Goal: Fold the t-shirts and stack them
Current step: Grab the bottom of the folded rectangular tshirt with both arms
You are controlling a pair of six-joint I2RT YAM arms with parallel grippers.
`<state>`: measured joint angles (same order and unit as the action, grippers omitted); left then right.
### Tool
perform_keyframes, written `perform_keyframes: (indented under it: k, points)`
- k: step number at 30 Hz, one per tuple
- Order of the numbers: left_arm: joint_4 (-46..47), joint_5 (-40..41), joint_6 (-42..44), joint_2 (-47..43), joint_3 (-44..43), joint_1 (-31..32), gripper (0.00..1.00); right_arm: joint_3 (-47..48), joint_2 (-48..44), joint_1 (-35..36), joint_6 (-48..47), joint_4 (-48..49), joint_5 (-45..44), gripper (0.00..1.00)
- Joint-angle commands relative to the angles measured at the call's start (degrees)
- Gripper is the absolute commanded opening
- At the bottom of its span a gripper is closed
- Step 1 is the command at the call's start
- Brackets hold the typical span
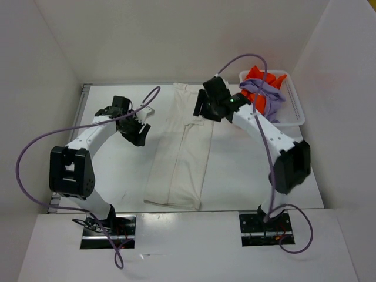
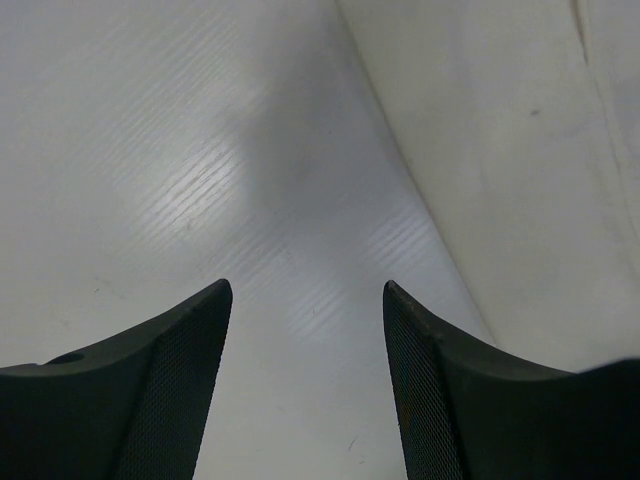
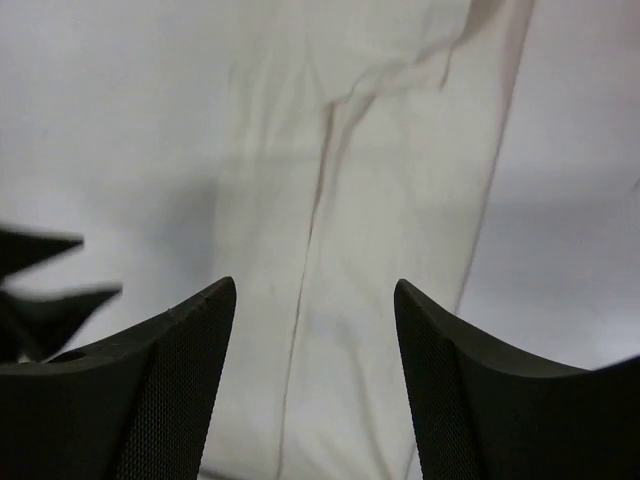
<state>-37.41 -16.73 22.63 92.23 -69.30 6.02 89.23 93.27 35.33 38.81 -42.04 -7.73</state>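
left tool (image 1: 136, 130): we see jaws apart, empty, over bare tabletop (image 1: 126, 176) | right tool (image 1: 202, 108): apart, empty, above white t-shirt (image 1: 179, 153), a long strip between both tools, likely awaiting its crosswise fold | lavender t-shirt (image 1: 261, 89), orange t-shirt (image 1: 257, 73): queued in basket (image 1: 296, 108) beyond right tool

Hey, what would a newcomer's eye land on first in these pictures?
The white t-shirt, folded into a long strip, lies down the middle of the table between the two arms. At the far right corner a white basket holds the orange shirt and the lavender shirt, bunched up. The left gripper hangs open over bare table, the right gripper open over the strip's far end.
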Motion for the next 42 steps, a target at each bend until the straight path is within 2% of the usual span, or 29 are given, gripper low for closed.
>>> perform_keyframes:
  k: [1,2,7,10,14,16,18,23,26,33,37,38,39,42]
  points:
    - [0.4,-2.0,0.7,1.7,-2.3,1.9,0.70,8.7,11.4,-4.8,-6.9,6.3,-1.2,0.70]
    - [0.4,-2.0,0.7,2.3,-2.3,1.9,0.70,13.6,17.0,-4.8,-7.9,6.3,-2.0,0.70]
    - [1.5,-0.1,0.2,4.2,-1.7,3.0,0.70,25.6,30.9,-7.8,-10.7,3.5,-5.4,0.70]
    - [1.5,-0.1,-0.3,5.3,-1.7,3.0,0.70,31.1,36.4,-9.3,-10.7,1.7,-4.8,0.71]
    - [2.0,-1.9,-1.5,7.5,-1.7,3.0,0.70,32.6,37.8,-9.9,-11.2,0.1,-3.8,0.72]
    - [1.3,-3.7,-1.5,8.4,-2.3,3.0,0.70,30.5,37.1,-9.9,-11.2,-0.6,-2.9,0.72]
    - [0.5,-4.4,-0.4,8.9,-2.3,3.0,0.70,23.1,32.3,-9.9,-11.7,0.1,-2.9,0.73]
    - [-0.9,-6.0,4.6,8.4,1.3,3.0,0.71,-4.4,14.9,-8.9,-8.2,6.9,-0.5,0.73]
    - [1.6,-6.6,5.1,8.9,2.1,4.9,0.72,-14.7,11.1,-8.3,-5.2,10.1,0.2,0.73]
    - [8.4,-4.7,1.3,10.8,0.0,8.8,0.74,-18.6,8.1,-6.3,-2.4,10.7,0.9,0.73]
    - [16.5,-4.9,-4.2,12.2,-8.5,4.1,0.79,-24.4,1.2,-1.6,-2.4,9.0,1.5,0.73]
    - [18.0,-6.1,-8.1,15.4,-11.2,3.2,0.80,-27.4,-0.4,1.6,-2.4,8.4,1.5,0.73]
    - [18.9,-7.2,-10.1,17.6,-17.9,2.4,0.80,-28.7,-1.9,3.3,-2.4,8.4,1.5,0.73]
    - [13.3,-11.6,-16.4,27.7,-30.6,0.9,0.80,-33.1,-7.7,8.9,-0.4,5.5,2.0,0.73]
